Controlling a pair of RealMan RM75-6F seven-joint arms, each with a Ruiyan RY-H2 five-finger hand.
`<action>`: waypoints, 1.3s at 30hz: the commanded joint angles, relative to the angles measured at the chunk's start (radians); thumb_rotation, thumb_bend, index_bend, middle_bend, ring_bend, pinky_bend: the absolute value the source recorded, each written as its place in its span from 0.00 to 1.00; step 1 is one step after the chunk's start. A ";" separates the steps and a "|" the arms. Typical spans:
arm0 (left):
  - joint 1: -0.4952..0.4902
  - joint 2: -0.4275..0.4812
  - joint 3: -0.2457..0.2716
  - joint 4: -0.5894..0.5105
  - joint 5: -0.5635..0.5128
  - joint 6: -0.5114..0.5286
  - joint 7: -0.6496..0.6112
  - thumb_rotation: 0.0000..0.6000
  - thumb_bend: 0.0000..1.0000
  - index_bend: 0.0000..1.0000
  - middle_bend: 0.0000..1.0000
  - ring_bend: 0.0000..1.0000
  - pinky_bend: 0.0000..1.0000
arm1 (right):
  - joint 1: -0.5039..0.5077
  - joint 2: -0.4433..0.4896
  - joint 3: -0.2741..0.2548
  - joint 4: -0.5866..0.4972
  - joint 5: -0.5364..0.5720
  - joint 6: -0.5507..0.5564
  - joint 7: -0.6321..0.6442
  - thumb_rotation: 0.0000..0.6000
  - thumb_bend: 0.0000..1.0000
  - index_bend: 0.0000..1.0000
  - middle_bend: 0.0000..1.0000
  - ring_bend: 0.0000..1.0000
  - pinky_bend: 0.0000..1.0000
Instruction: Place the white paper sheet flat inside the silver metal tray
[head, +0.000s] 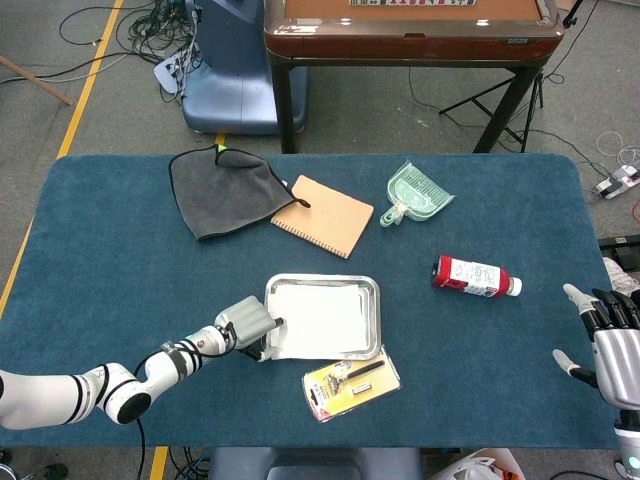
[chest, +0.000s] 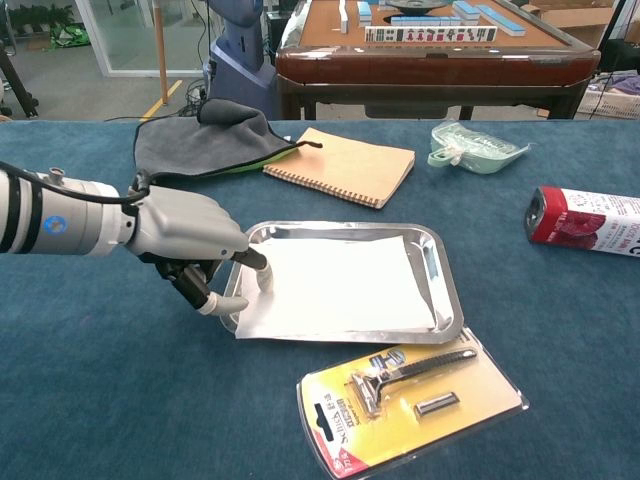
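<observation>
Head cam looked steeply down from high up, near side, taking in the whole blue felt-covered table w/ floor beyond. Chest cam sat low & close, facing far. Both shared the silver metal tray.

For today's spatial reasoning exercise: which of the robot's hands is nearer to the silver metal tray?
Left. The left hand is at the silver metal tray's left edge, a finger on the white paper sheet. The right hand hangs far off at the table's right edge.

I can't read any text from here: the print on the red-and-white plastic bottle at right and the yellow razor blister card at lower centre is too blurred.
</observation>
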 joint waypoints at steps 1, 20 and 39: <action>-0.001 -0.006 0.000 0.009 -0.003 0.003 0.006 0.23 0.39 0.22 1.00 1.00 1.00 | 0.000 0.000 0.000 0.000 0.001 0.001 0.000 1.00 0.10 0.17 0.28 0.15 0.17; 0.003 -0.046 -0.002 0.072 0.008 0.037 0.054 0.27 0.38 0.17 1.00 1.00 1.00 | -0.009 0.003 -0.001 -0.008 0.002 0.013 -0.006 1.00 0.10 0.17 0.28 0.15 0.17; 0.109 -0.018 -0.093 0.027 0.098 0.204 -0.122 0.46 0.38 0.16 0.96 0.92 0.98 | -0.009 0.010 -0.001 0.004 -0.003 0.012 0.011 1.00 0.10 0.17 0.28 0.15 0.17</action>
